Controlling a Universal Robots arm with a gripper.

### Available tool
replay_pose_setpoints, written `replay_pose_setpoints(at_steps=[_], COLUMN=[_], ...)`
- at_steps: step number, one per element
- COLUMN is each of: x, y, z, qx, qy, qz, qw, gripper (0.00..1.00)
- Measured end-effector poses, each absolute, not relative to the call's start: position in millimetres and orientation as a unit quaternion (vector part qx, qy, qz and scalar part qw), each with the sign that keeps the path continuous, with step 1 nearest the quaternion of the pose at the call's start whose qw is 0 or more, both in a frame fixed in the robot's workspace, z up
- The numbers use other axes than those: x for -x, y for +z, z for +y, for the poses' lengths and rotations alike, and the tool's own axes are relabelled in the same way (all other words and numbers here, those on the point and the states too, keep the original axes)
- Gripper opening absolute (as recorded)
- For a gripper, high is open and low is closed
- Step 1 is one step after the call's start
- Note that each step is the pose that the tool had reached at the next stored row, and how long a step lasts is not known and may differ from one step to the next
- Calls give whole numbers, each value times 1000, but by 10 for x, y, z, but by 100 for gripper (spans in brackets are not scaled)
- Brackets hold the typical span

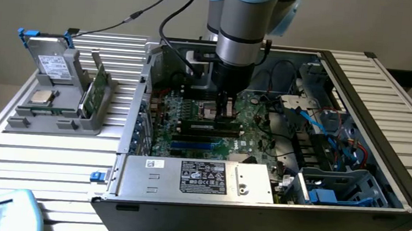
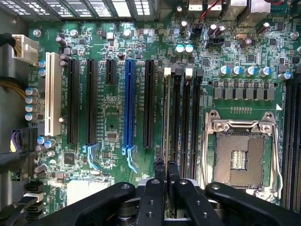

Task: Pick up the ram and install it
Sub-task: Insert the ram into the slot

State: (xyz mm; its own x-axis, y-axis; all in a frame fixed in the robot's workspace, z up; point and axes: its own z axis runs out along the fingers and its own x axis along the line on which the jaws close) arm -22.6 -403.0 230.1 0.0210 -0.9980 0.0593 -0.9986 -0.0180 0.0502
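Gripper [image 2: 166,170]: fingers pinching ram [image 2: 165,117] edge-on. Stick directly under fingertips, long axis parallel w/ DIMM slots [image 2: 178,117].

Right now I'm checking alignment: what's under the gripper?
Black memory slots on the green motherboard, beside the empty processor socket. The gripper covers the slots' near ends, so anything gripped there is hidden.

Exterior cam: high, angled down across counter [image 1: 56,148] into open case [image 1: 256,224], mid-range. Wrist cam: close, square-on to motherboard [image 2: 113,117], claw [image 2: 166,165] in frame. Overlap: motherboard, CPU socket [image 2: 239,155].
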Motion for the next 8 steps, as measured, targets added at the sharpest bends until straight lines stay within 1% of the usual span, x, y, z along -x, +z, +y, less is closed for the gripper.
replay_pose_setpoints(at_steps=[8], x=[226], y=[2287], z=[-4029], qx=[-713], qy=[4], qz=[-700], qw=[39], gripper=[13])
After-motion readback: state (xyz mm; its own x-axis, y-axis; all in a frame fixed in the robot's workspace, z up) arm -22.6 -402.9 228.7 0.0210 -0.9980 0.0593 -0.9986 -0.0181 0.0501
